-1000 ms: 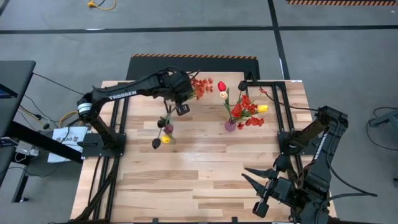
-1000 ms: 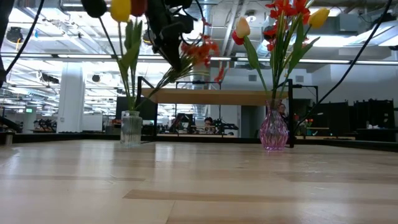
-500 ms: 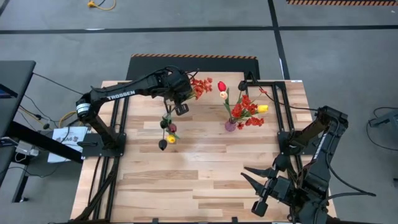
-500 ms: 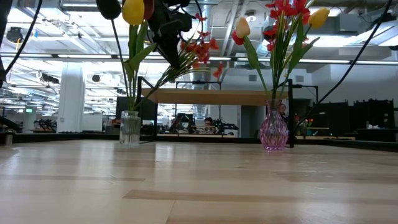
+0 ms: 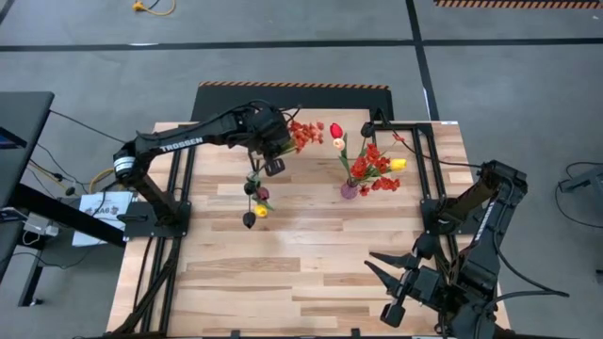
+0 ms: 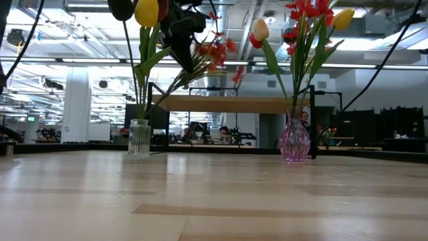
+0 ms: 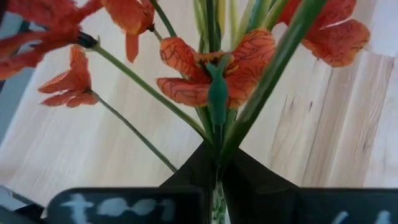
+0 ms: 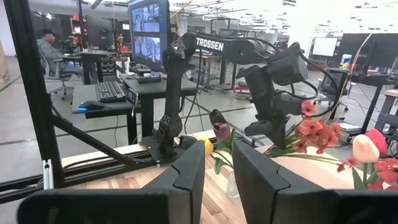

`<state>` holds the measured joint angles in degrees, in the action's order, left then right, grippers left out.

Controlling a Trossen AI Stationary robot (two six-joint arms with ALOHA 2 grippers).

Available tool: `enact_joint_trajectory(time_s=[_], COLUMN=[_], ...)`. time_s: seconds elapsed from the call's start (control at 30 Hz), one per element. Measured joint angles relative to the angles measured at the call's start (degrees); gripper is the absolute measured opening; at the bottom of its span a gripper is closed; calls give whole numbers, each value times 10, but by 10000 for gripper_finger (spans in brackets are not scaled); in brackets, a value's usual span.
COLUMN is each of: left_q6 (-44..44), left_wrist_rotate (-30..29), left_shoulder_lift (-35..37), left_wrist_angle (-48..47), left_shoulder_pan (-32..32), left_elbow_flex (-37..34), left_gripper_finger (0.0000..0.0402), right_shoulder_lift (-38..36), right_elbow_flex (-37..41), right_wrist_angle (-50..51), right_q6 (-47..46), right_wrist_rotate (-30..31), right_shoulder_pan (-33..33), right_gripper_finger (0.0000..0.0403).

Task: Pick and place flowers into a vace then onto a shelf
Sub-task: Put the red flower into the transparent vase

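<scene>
In the last second the tulips in the clear vase (image 6: 140, 137) swung from leaning toward the counter's (image 5: 311, 254) left edge to leaning toward its front. The left gripper (image 5: 273, 151), jaws closed on the orange spray (image 5: 303, 133), hangs above this glass vase; the stem seems to be entering it. The flowers are plastic-looking, with thin green stems. The pink vase (image 5: 350, 190) holds 1 full bunch. The shelf (image 6: 231, 104), wood on black legs, is bare. The right gripper (image 8: 214, 180) waits at the front right, jaws narrowly apart.
</scene>
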<state>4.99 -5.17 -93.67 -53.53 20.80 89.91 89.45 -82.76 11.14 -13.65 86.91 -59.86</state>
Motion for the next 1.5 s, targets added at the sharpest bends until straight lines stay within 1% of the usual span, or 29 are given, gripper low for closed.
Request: enact_joint_trajectory(time_s=[0.37,1.1,1.2,1.4,1.5], left_q6=[-5,-8,-8,-5,-6], left_wrist_rotate=[-1,9,10,10,16], left_shoulder_lift=[37,45,62,117,144], left_wrist_angle=[1,0,17,53,63], left_shoulder_pan=[2,1,1,13,19], left_elbow_flex=[-5,-6,-22,-87,-105], left_gripper_finger=[3,3,3,2,2], right_shoulder_lift=[0,0,0,0,0], right_elbow_flex=[0,0,0,0,0], right_wrist_angle=[-4,-9,-9,-9,-11], right_q6=[0,0,0,0,0], right_wrist_rotate=[0,0,0,0,1], right_shoulder_pan=[0,0,0,3,7], right_gripper_finger=[77,77,77,77,77])
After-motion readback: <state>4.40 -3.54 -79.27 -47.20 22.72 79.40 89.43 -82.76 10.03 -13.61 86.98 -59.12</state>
